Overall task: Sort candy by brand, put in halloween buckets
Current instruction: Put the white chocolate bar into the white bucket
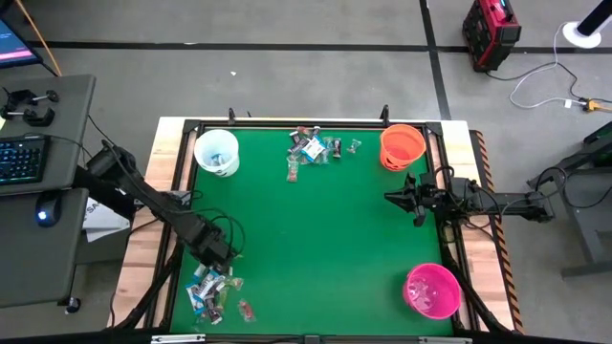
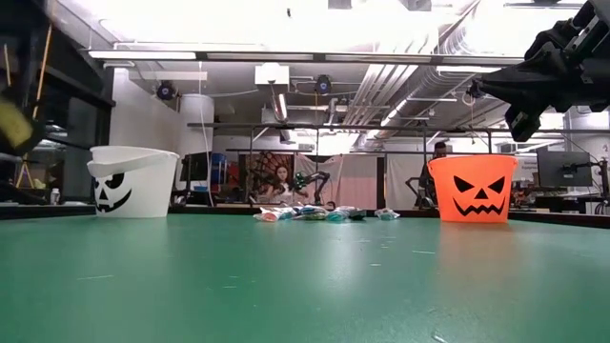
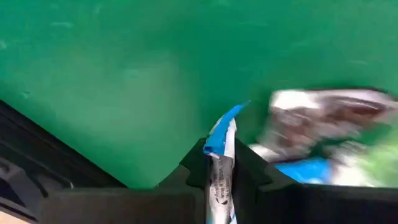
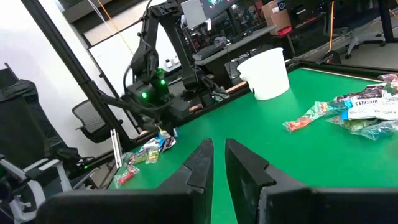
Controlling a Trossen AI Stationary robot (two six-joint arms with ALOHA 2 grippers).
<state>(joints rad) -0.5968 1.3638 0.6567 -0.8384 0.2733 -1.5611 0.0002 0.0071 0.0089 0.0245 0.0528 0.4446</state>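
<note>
You have a blue-and-white wrapped candy (image 3: 221, 158) pinched between the left gripper's (image 3: 222, 180) fingers, which are closed tight on its wrapper with the blue tail sticking out past the tips; it sits just above the near-left candy pile (image 1: 212, 291), close to the table's front edge. The hold looks thin, on the wrapper's edge and not the sweet's body, so I'd judge a fast swing could let it slip out before it reaches a pail, and a neighbouring wrapper could be dragged up with it if they overlap. The white bucket (image 1: 217, 152) stands at the far-left corner, well apart from the gripper, the orange bucket (image 1: 402, 146) at the far right, and the pink bucket (image 1: 431, 290) at the near right. A second candy pile (image 1: 316, 148) lies between the white and orange pails. Your right gripper (image 4: 217, 163) waits above the mat near the orange bucket, fingers nearly together with only a narrow gap, holding nothing
</note>
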